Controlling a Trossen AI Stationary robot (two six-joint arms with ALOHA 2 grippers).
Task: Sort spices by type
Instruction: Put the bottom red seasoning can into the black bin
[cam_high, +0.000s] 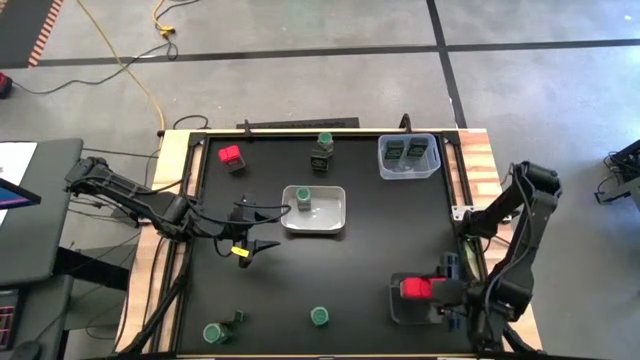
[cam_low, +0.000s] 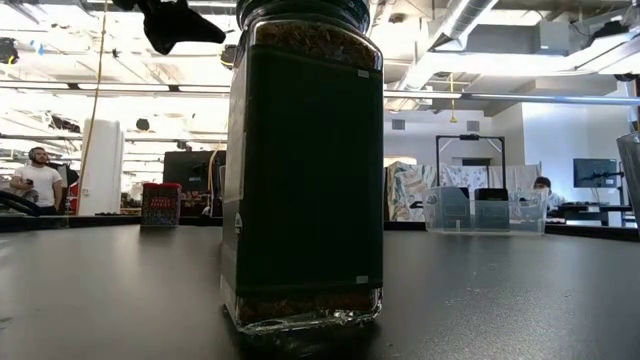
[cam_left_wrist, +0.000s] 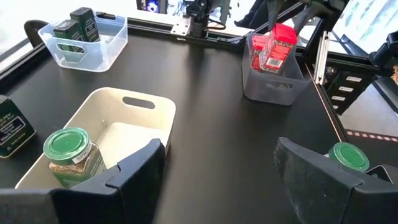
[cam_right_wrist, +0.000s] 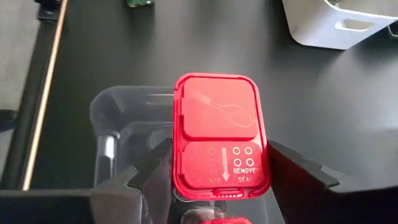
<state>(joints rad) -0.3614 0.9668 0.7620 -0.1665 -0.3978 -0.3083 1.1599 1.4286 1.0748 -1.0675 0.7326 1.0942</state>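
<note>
My right gripper (cam_right_wrist: 221, 177) is over the grey tray (cam_high: 400, 310) at the table's near right, shut on a red spice box (cam_right_wrist: 221, 134). A second red box (cam_left_wrist: 257, 55) stands in that tray. My left gripper (cam_left_wrist: 217, 180) hovers open left of centre (cam_high: 250, 243), beside the white tray (cam_high: 330, 220), which holds a green-lidded jar (cam_left_wrist: 68, 152). Two dark tins (cam_high: 408, 152) sit in the clear tray. Loose on the table are a red box (cam_high: 231, 156), a dark tin (cam_high: 322, 154) and three green-lidded jars (cam_high: 215, 333) (cam_high: 319, 316). My right gripper pinches the red box just below its lid (cam_right_wrist: 180, 168), one finger (cam_right_wrist: 152, 177) on each of two opposite sides. The fingers come from above, pointing down. The box's lower part reaches into the grey tray; whether it rests on the tray floor is hidden.
The clear tray (cam_high: 385, 165) stands at the far right, and the white tray at the centre. The near-centre jar (cam_low: 305, 170) fills the low view. Bare black tabletop (cam_high: 380, 255) lies between the trays. People are in the room beyond the table.
</note>
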